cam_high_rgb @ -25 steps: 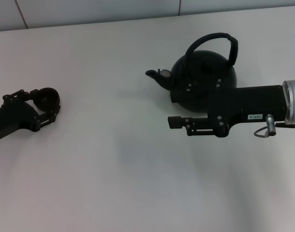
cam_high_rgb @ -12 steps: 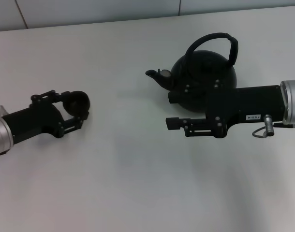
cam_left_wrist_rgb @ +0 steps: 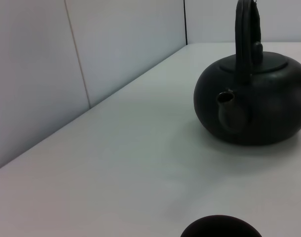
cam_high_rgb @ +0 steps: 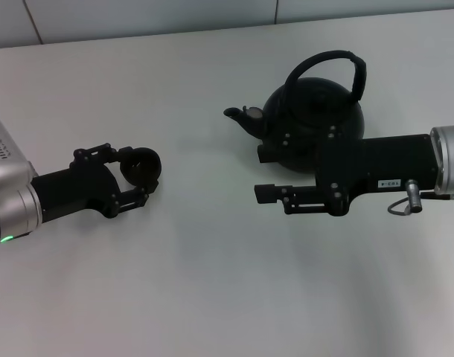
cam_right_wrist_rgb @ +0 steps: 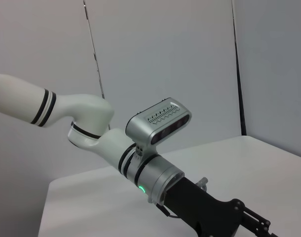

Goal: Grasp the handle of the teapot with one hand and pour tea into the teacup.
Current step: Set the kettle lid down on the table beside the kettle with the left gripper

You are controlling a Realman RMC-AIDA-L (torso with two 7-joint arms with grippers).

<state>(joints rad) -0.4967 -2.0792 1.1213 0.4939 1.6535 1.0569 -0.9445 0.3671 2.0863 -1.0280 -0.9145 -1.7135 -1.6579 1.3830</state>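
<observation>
The matte-black teapot (cam_high_rgb: 316, 111) stands on the white table at the back right, spout (cam_high_rgb: 238, 115) pointing left, and its arched handle (cam_high_rgb: 327, 63) is free. My right gripper (cam_high_rgb: 264, 172) hovers open just in front of the pot's body, below the handle, one finger overlapping the pot's lower side. My left gripper (cam_high_rgb: 141, 178) is shut on the small black teacup (cam_high_rgb: 143, 163), left of the spout with a wide gap between. The left wrist view faces the teapot (cam_left_wrist_rgb: 259, 106), handle (cam_left_wrist_rgb: 246, 29) edge-on, with the teacup rim (cam_left_wrist_rgb: 219, 229) at its lower edge.
The white table (cam_high_rgb: 212, 282) stretches wide in front of both arms. A grey panelled wall (cam_high_rgb: 138, 18) runs along its far edge. The right wrist view shows my left arm (cam_right_wrist_rgb: 155, 168) reaching over the table.
My left gripper has carried the teacup rightward, from the far left toward the teapot's spout. The right gripper and the teapot have barely moved.
</observation>
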